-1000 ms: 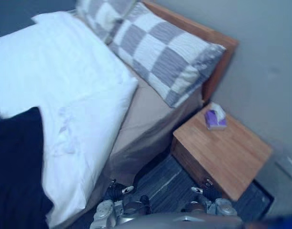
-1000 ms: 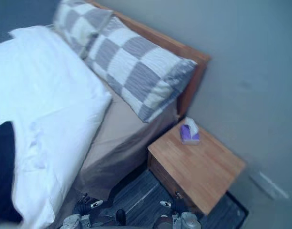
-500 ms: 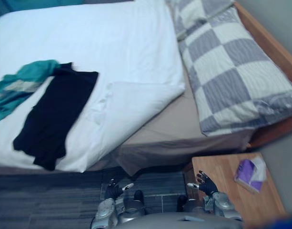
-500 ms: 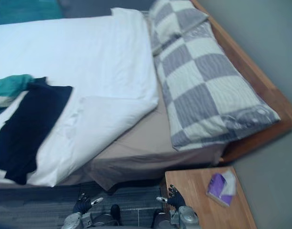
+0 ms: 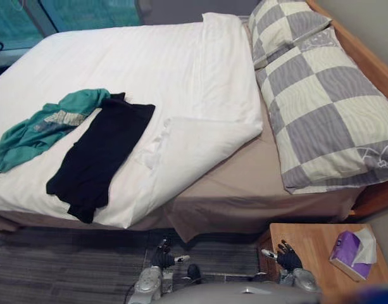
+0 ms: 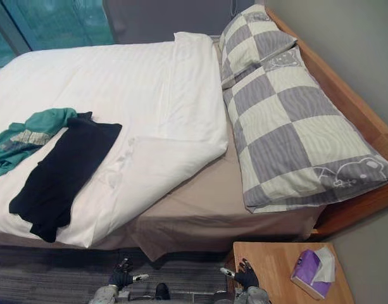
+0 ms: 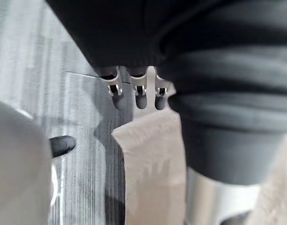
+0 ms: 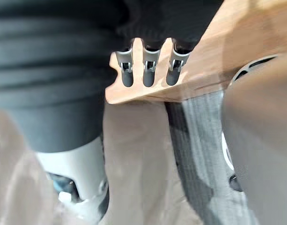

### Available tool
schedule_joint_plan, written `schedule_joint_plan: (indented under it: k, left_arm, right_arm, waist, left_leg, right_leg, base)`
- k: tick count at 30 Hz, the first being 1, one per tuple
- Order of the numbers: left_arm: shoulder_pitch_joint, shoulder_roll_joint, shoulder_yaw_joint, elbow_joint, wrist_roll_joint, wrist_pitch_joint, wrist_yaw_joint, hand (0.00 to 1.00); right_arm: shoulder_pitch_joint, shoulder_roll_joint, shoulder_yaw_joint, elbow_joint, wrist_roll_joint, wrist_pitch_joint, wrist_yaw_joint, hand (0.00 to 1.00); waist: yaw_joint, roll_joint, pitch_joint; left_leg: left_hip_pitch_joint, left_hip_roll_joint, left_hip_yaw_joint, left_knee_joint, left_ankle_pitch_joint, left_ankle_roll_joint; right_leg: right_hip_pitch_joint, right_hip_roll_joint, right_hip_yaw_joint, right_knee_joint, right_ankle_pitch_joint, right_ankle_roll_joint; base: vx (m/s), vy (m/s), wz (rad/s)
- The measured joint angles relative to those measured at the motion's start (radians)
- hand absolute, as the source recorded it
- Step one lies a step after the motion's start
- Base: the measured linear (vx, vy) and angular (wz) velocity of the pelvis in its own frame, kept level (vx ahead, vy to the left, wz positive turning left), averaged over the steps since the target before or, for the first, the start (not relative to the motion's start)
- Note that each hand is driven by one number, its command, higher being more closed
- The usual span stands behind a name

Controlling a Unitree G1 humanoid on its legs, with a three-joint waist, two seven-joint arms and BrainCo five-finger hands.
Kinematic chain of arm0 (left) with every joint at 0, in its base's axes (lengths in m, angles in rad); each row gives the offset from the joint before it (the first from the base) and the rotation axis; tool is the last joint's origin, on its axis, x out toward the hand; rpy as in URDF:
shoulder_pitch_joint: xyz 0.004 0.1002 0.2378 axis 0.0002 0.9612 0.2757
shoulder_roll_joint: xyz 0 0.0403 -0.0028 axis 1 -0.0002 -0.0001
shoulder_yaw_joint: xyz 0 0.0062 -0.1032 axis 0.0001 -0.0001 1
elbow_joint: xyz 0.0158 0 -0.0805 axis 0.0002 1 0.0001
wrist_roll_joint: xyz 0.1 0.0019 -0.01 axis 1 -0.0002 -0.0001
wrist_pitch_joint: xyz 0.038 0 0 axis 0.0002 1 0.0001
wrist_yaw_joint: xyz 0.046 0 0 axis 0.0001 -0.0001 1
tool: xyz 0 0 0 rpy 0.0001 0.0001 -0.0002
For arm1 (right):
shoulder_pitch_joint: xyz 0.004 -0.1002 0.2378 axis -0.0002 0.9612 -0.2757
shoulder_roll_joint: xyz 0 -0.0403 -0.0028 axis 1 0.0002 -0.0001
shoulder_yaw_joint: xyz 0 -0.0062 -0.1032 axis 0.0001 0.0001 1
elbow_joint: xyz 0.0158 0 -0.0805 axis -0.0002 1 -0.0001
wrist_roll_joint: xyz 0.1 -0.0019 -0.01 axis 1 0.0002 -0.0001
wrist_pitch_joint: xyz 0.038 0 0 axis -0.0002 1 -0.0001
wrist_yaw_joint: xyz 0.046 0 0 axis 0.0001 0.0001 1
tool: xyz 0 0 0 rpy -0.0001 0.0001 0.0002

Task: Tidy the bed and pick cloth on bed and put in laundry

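Looking down at the bed (image 5: pixel 231 187), I hang both hands low over the floor (image 5: pixel 67 266). My left hand (image 5: pixel 162 256) has loose, straight fingers and holds nothing. My right hand (image 5: pixel 286 256) is the same, by a corner of the wooden table (image 5: pixel 320 244). The black cloth (image 5: pixel 99 155) lies flat on the white blanket (image 5: pixel 181 76) near the bed's side edge closest to me. The green cloth (image 5: pixel 38 126) touches it, toward the foot end. Two checked pillows (image 5: pixel 320 107) lie at the head end.

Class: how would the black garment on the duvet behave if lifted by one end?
Probably floppy: the black garment lies flat on the duvet, so it would likely sag. It looks thin, probably light. It touches the teal garment, possibly dragging it.
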Motion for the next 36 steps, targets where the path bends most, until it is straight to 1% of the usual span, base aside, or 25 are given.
schedule_joint_plan:
  k: [2, 3, 5, 7, 8, 9, 10, 12, 14, 15, 17, 19, 20, 21, 23, 24, 25, 26, 27, 28, 30, 32, 34, 35, 36]
  left_arm:
    - [-0.009, 0.001, -0.023, 0.001, 0.014, 0.013, 0.003, 0.0]
    - [-0.013, 0.002, -0.03, 0.001, 0.014, 0.02, 0.008, 0.0]
    - [-0.021, 0.015, -0.046, 0.001, 0.016, 0.038, 0.024, 0.0]
    - [-0.037, 0.034, -0.048, 0.001, 0.011, 0.086, 0.031, 0.0]
    - [-0.038, 0.038, -0.048, 0.002, 0.009, 0.101, 0.043, 0.0]
    - [-0.039, 0.04, -0.048, 0.003, 0.009, 0.107, 0.047, 0.0]
    - [-0.044, 0.043, -0.048, 0.011, 0.008, 0.118, 0.05, 0.0]
    - [-0.054, 0.038, -0.048, 0.036, 0.008, 0.127, 0.067, 0.0]
    - [-0.054, 0.031, -0.045, 0.036, 0.005, 0.131, 0.097, 0.0]
    - [-0.054, 0.03, -0.045, 0.036, 0.0, 0.131, 0.104, 0.0]
    - [-0.052, 0.028, -0.038, 0.038, -0.011, 0.128, 0.111, 0.0]
    - [-0.048, 0.028, -0.036, 0.038, -0.01, 0.125, 0.11, 0.0]
    - [-0.048, 0.029, -0.035, 0.038, -0.009, 0.125, 0.11, 0.0]
    - [-0.048, 0.028, -0.033, 0.038, -0.01, 0.125, 0.11, 0.0]
    - [-0.05, 0.029, -0.014, 0.037, -0.03, 0.131, 0.109, 0.0]
    - [-0.048, 0.031, -0.008, 0.037, -0.052, 0.148, 0.109, 0.0]
    - [-0.047, 0.032, -0.008, 0.037, -0.06, 0.155, 0.108, 0.0]
    - [-0.049, 0.033, -0.008, 0.036, -0.087, 0.173, 0.103, 0.0]
    - [-0.05, 0.034, -0.008, 0.034, -0.098, 0.188, 0.103, 0.0]
    - [-0.05, 0.034, -0.008, 0.033, -0.101, 0.192, 0.103, 0.0]
    - [-0.046, 0.04, -0.008, 0.023, -0.12, 0.207, 0.103, 0.0]
    - [-0.017, 0.042, -0.008, -0.015, -0.126, 0.212, 0.104, 0.0]
    - [-0.011, 0.046, -0.005, -0.026, -0.129, 0.211, 0.105, 0.0]
    - [0.003, 0.05, -0.007, -0.044, -0.127, 0.205, 0.105, 0.0]
    - [0.003, 0.051, -0.007, -0.044, -0.127, 0.202, 0.105, 0.0]
  right_arm:
    - [0.0, 0.0, 0.004, 0.005, 0.002, -0.013, 0.002, 0.0]
    - [-0.001, 0.004, 0.008, 0.005, 0.0, -0.016, 0.003, 0.0]
    - [-0.004, 0.011, 0.031, 0.004, -0.009, -0.024, 0.004, 0.0]
    - [-0.005, 0.032, 0.041, 0.006, -0.005, -0.024, 0.004, 0.0]
    - [-0.005, 0.04, 0.044, 0.009, 0.0, -0.025, 0.004, 0.0]
    - [-0.005, 0.042, 0.045, 0.013, 0.006, -0.027, 0.004, 0.0]
    - [-0.005, 0.045, 0.048, 0.021, 0.018, -0.036, 0.004, 0.0]
    - [-0.002, 0.044, 0.051, 0.03, 0.046, -0.054, 0.005, 0.0]
    - [-0.002, 0.04, 0.05, 0.046, 0.111, -0.066, 0.006, 0.0]
    - [-0.002, 0.04, 0.05, 0.047, 0.124, -0.068, 0.005, 0.0]
    - [-0.003, 0.039, 0.05, 0.062, 0.184, -0.095, -0.003, 0.0]
    - [-0.002, 0.038, 0.051, 0.071, 0.198, -0.126, -0.033, 0.0]
    - [-0.001, 0.041, 0.052, 0.07, 0.215, -0.154, -0.069, 0.0]
    - [0.0, 0.04, 0.052, 0.066, 0.218, -0.162, -0.081, 0.0]
    - [-0.001, 0.033, 0.054, 0.011, 0.202, -0.19, -0.161, 0.0]
    - [0.005, 0.022, 0.054, -0.051, 0.171, -0.198, -0.219, 0.0]
    - [0.008, 0.018, 0.055, -0.077, 0.158, -0.198, -0.243, 0.0]
    - [0.013, 0.003, 0.054, -0.163, 0.135, -0.196, -0.303, 0.0]
    - [0.021, -0.015, 0.052, -0.258, 0.128, -0.192, -0.341, 0.0]
    - [0.024, -0.021, 0.049, -0.295, 0.126, -0.185, -0.354, 0.0]
    - [0.034, -0.039, 0.026, -0.446, 0.098, -0.141, -0.395, 0.0]
    - [0.05, -0.044, -0.023, -0.731, 0.022, -0.058, -0.423, 0.0]
    - [0.047, -0.064, -0.048, -0.878, -0.032, -0.014, -0.416, 0.0]
    - [0.031, -0.099, -0.048, -1.033, -0.089, 0.047, -0.367, 0.0]
    - [0.022, -0.108, -0.039, -1.075, -0.109, 0.059, -0.346, 0.0]
  waist:
    - [0.0, -0.004, 0.0]
    - [0.0, -0.003, -0.001]
    - [-0.006, -0.017, 0.001]
    - [-0.006, -0.048, 0.009]
    - [-0.006, -0.057, 0.007]
    - [-0.008, -0.058, 0.008]
    - [-0.01, -0.068, 0.005]
    - [-0.02, -0.071, 0.004]
    - [-0.024, -0.071, 0.003]
    - [-0.024, -0.068, 0.005]
    - [-0.024, -0.061, 0.008]
    - [-0.025, -0.058, 0.008]
    - [-0.025, -0.058, 0.008]
    - [-0.026, -0.058, 0.008]
    - [-0.025, -0.058, 0.008]
    - [-0.027, -0.057, 0.008]
    - [-0.028, -0.056, 0.007]
    - [-0.03, -0.056, 0.007]
    - [-0.033, -0.056, 0.007]
    - [-0.033, -0.056, 0.007]
    - [-0.032, -0.058, 0.007]
    - [-0.035, -0.055, 0.003]
    - [-0.034, -0.057, 0.003]
    - [-0.031, -0.065, -0.003]
    - [-0.031, -0.067, -0.004]
  left_leg:
    - [0.009, -0.014, 0.018, 0.0, -0.011, 0.001]
    - [0.009, -0.017, 0.024, 0.0, -0.013, 0.001]
    - [0.005, -0.022, 0.024, 0.0, -0.017, 0.0]
    - [0.005, -0.019, 0.019, 0.0, -0.019, -0.001]
    - [0.003, -0.017, 0.016, 0.0, -0.02, -0.001]
    - [0.003, -0.016, 0.013, 0.0, -0.02, -0.001]
    - [0.004, -0.013, 0.006, 0.0, -0.02, -0.001]
    - [0.005, -0.011, -0.016, 0.0, -0.018, 0.0]
    - [0.005, -0.005, -0.035, 0.0, -0.012, -0.003]
    - [0.006, -0.003, -0.035, 0.0, -0.012, -0.004]
    - [0.008, 0.008, -0.033, -0.001, -0.006, -0.012]
    - [0.007, 0.02, -0.03, -0.001, -0.004, -0.016]
    - [0.008, 0.028, -0.027, -0.001, 0.0, -0.022]
    - [0.008, 0.032, -0.023, -0.001, 0.001, -0.023]
    - [0.011, 0.046, 0.001, -0.001, 0.002, -0.025]
    - [0.012, 0.052, 0.013, -0.001, 0.002, -0.025]
    - [0.011, 0.053, 0.016, -0.001, 0.002, -0.025]
    - [0.009, 0.056, 0.022, -0.001, 0.003, -0.026]
    - [0.006, 0.057, 0.023, -0.001, 0.004, -0.026]
    - [0.005, 0.057, 0.024, -0.001, 0.004, -0.026]
    - [0.001, 0.055, 0.023, -0.001, 0.004, -0.026]
    - [-0.029, 0.051, 0.021, -0.001, 0.007, -0.021]
    - [-0.032, 0.048, 0.017, -0.001, 0.011, -0.017]
    - [-0.031, 0.045, 0.008, -0.001, 0.011, -0.016]
    - [-0.032, 0.045, 0.002, 0.0, 0.011, -0.016]
  right_leg:
    - [0.009, -0.02, -0.018, -0.002, 0.0, 0.004]
    - [0.007, -0.022, -0.019, -0.003, 0.001, 0.006]
    - [0.01, -0.014, -0.013, -0.034, 0.01, 0.017]
    - [0.044, 0.019, 0.014, -0.108, 0.032, 0.018]
    - [0.048, 0.027, 0.019, -0.123, 0.034, 0.015]
    - [0.05, 0.031, 0.028, -0.127, 0.034, 0.014]
    - [0.056, 0.04, 0.051, -0.133, 0.032, 0.005]
    - [0.07, 0.048, 0.064, -0.133, 0.023, -0.013]
    - [0.087, 0.058, 0.064, -0.136, 0.015, -0.027]
    - [0.089, 0.06, 0.064, -0.135, 0.014, -0.03]
    - [0.095, 0.073, 0.066, -0.135, 0.008, -0.041]
    - [0.095, 0.085, 0.068, -0.132, 0.007, -0.049]
    - [0.095, 0.094, 0.073, -0.131, 0.009, -0.053]
    - [0.095, 0.097, 0.078, -0.131, 0.009, -0.057]
    - [0.09, 0.112, 0.111, -0.131, 0.013, -0.064]
    - [0.086, 0.117, 0.124, -0.131, 0.013, -0.065]
    - [0.082, 0.119, 0.128, -0.129, 0.013, -0.065]
    - [0.072, 0.122, 0.144, -0.123, 0.013, -0.065]
    - [0.065, 0.122, 0.152, -0.12, 0.013, -0.064]
    - [0.062, 0.122, 0.153, -0.118, 0.013, -0.064]
    - [0.056, 0.12, 0.156, -0.114, 0.012, -0.063]
    - [0.027, 0.118, 0.164, -0.115, 0.012, -0.061]
    - [0.021, 0.116, 0.164, -0.116, 0.015, -0.058]
    - [0.028, 0.116, 0.174, -0.115, 0.016, -0.057]
    - [0.03, 0.117, 0.174, -0.115, 0.017, -0.057]
  base:
    - [0.07, 0.148, -0.05]
    - [0.07, 0.142, -0.08]
    - [0.07, 0.066, -0.03]
    - [0.09, 0.017, -0.01]
    - [0.06, 0.001, 0.01]
    - [0.07, -0.017, 0.04]
    - [0.1, -0.058, 0.2]
    - [0.11, -0.077, 0.35]
    - [0.05, -0.075, 0.39]
    - [0.02, -0.079, 0.22]
    - [0.0, -0.103, 0.08]
    - [-0.01, -0.086, 0.04]
    - [-0.03, -0.095, 0.0]
    - [-0.03, -0.087, -0.08]
    - [-0.07, -0.068, -0.28]
    - [-0.09, -0.056, -0.3]
    - [-0.1, -0.055, -0.27]
    - [-0.08, -0.025, -0.22]
    - [-0.09, -0.026, -0.19]
    - [-0.07, -0.005, -0.08]
    - [-0.05, 0.007, 0.0]
    - [-0.04, 0.015, 0.03]
    - [0.05, 0.017, 0.12]
    - [0.1, 0.004, 0.21]
    - [0.09, -0.011, 0.27]
